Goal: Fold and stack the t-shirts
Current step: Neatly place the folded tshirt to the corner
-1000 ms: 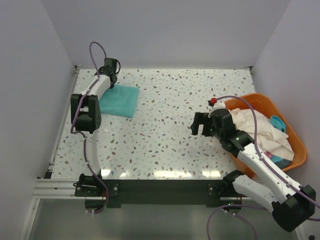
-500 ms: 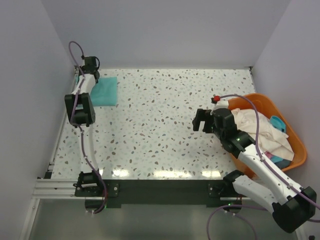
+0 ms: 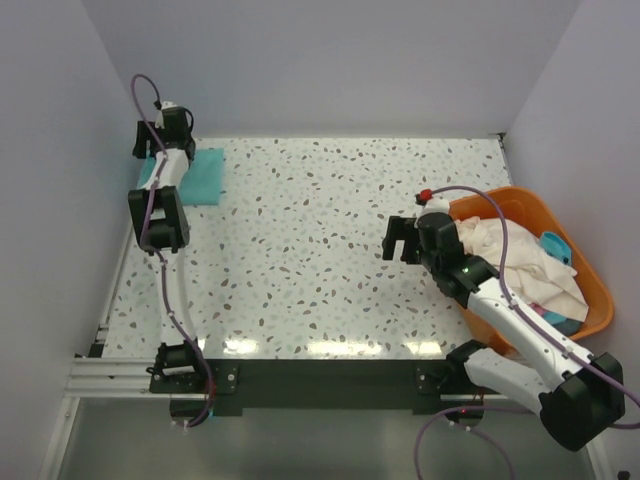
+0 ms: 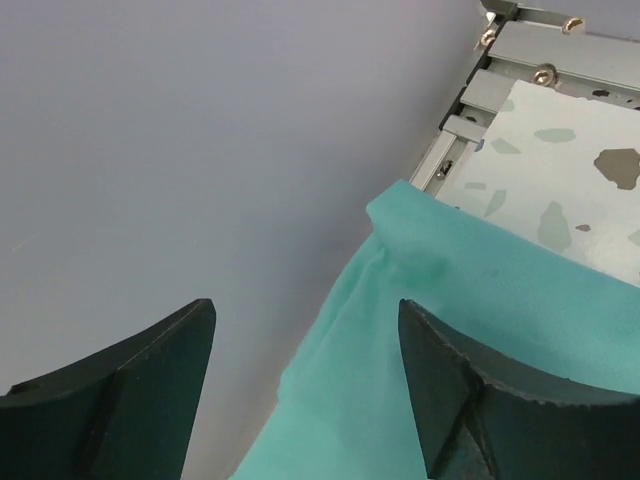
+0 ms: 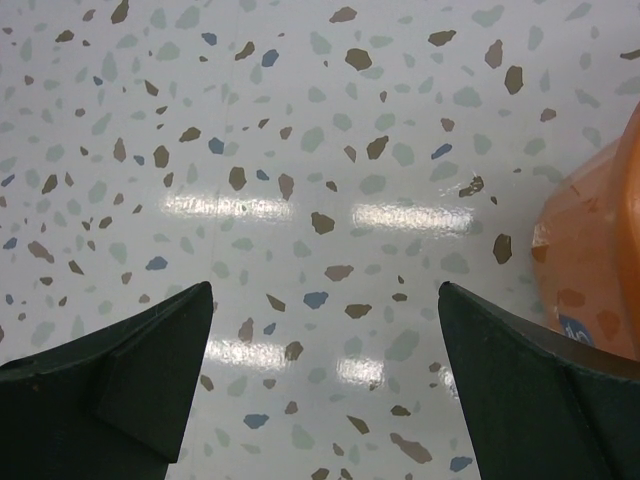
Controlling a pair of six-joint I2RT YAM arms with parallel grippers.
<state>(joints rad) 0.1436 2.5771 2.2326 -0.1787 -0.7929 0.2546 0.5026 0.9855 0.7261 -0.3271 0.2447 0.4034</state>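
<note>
The folded teal t-shirt (image 3: 198, 178) lies in the table's far left corner, its left edge against the side wall. My left gripper (image 3: 155, 150) hangs over that edge, open. In the left wrist view the teal t-shirt (image 4: 480, 330) spreads loose below the left gripper (image 4: 305, 390), touching neither of its dark fingers (image 4: 470, 400). My right gripper (image 3: 403, 240) hovers open over bare table, just left of the basket. A cream-white t-shirt (image 3: 510, 252) and a bit of light blue cloth (image 3: 557, 245) lie crumpled in the basket.
The orange oval basket (image 3: 598, 290) stands at the table's right edge, and its rim (image 5: 595, 260) shows at the right of the right wrist view. The left wall (image 4: 150, 150) is close beside the left gripper. A metal rail (image 4: 560, 50) runs along the table's near edge.
The left gripper pulled the teal t-shirt from left of centre into the far left corner, then opened and let it go. The right arm has barely moved.
</note>
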